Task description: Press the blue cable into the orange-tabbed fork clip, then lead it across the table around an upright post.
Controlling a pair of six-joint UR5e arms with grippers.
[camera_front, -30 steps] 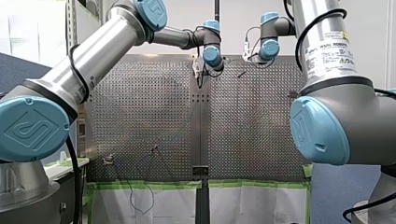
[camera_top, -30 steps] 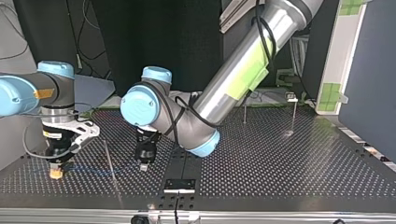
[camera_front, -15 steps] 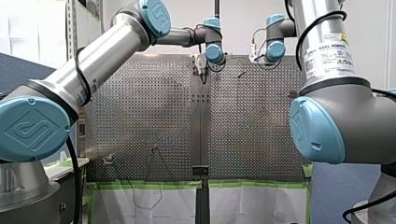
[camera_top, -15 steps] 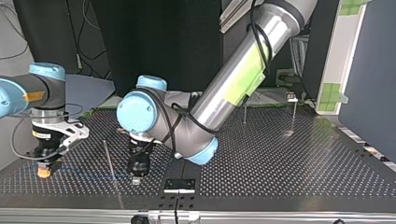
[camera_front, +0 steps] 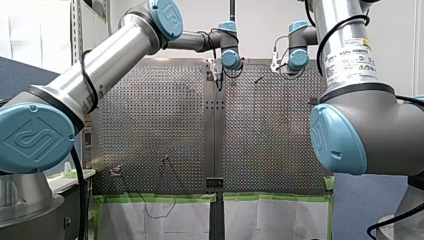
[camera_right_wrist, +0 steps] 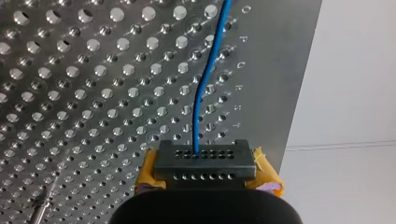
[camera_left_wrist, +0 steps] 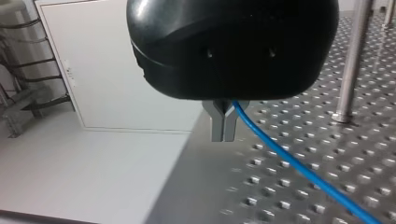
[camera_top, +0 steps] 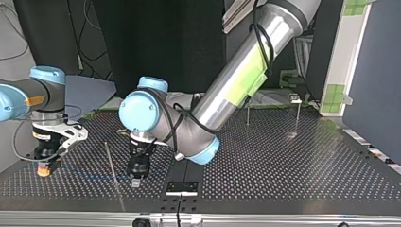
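My left gripper (camera_left_wrist: 223,136) was clamped on the blue cable (camera_right_wrist: 198,116), its metal fingers pinched together. My right gripper (camera_right_wrist: 204,163), yellow-padded, gripped the same cable further along, at the top view's left. Between the 2, the cable stretched low over the perforated table (camera_top: 283,161), its long axis running left to right in that view. 1 upright post (camera_top: 109,158) stood between the grippers, nearer my left. In the left wrist view the cable passed apart from its foot, though on which side, near or far, I could not tell
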